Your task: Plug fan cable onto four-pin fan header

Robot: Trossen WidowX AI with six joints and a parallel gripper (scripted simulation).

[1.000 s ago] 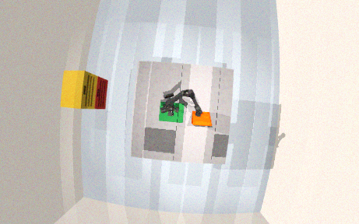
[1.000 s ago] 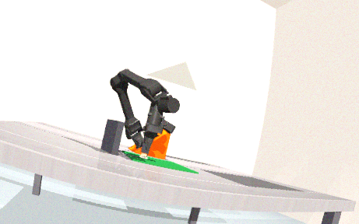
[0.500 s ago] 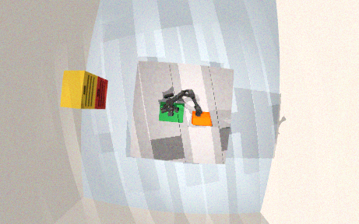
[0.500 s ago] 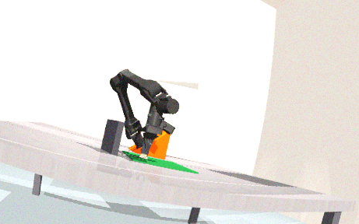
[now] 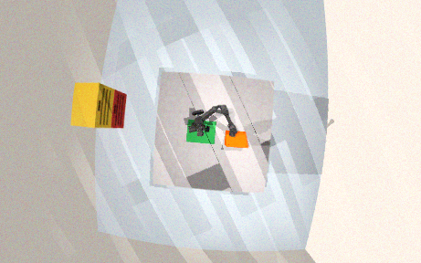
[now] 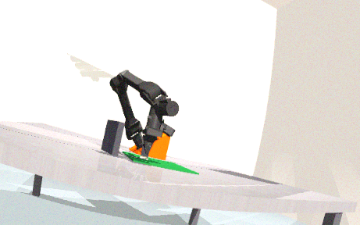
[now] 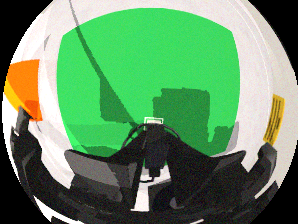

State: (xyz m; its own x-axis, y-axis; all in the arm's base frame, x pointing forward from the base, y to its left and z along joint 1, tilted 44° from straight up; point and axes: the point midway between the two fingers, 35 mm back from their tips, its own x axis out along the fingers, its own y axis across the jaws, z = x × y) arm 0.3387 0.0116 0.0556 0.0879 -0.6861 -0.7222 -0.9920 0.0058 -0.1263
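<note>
The green board (image 5: 209, 138) (image 6: 179, 168) (image 7: 150, 55) lies flat on the table. The fan header (image 7: 154, 120), a small white outlined rectangle, shows on the board just beyond the fingertips in the wrist view. My gripper (image 6: 145, 155) (image 7: 156, 132) is shut on the dark plug (image 7: 156, 146), low over the board at the header. Thin dark cable strands curve out on both sides of the fingertips. The plug's lower end and its contact with the header are hidden, so I cannot tell how deep it sits.
An orange block (image 5: 236, 141) (image 6: 160, 148) (image 7: 22, 82) is by the arm's base, beside the board. A dark upright block (image 6: 112, 137) (image 5: 197, 111) stands near the board. A yellow box (image 5: 85, 105) (image 7: 274, 120) is beyond the table (image 5: 173, 169).
</note>
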